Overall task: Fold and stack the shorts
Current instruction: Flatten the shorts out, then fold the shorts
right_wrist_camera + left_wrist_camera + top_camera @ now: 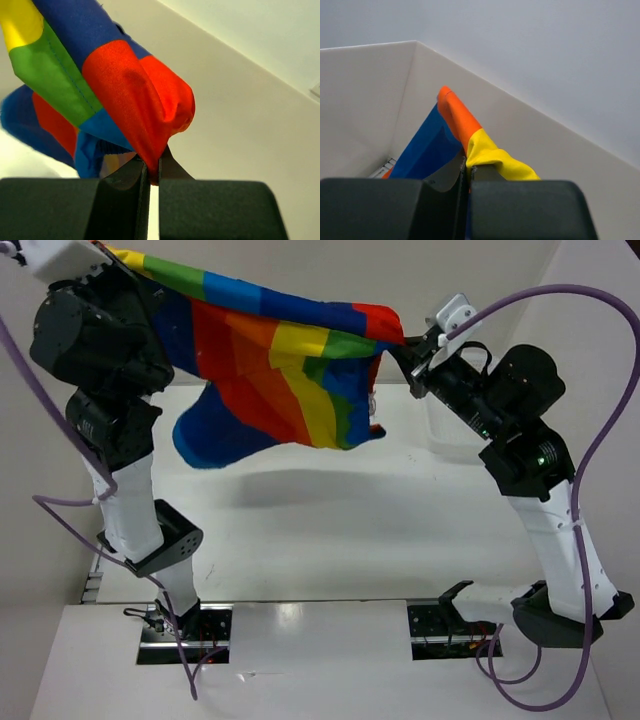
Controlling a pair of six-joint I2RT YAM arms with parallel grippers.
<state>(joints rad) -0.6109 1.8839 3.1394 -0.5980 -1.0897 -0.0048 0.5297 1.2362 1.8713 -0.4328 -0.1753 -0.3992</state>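
The rainbow-striped shorts (280, 370) hang in the air, stretched between both grippers high above the white table (330, 530). My left gripper (118, 262) is shut on their left end; the left wrist view shows yellow and orange cloth (480, 145) pinched between the fingers. My right gripper (405, 345) is shut on their red right corner, and the right wrist view shows the red fold (145, 105) clamped between the fingers. The lower part of the shorts droops in a blue lobe (205, 440).
A translucent white container (445, 425) stands at the back right behind the right arm. White walls close the table at back and sides. Purple cables (600, 440) loop beside the right arm and down the left arm.
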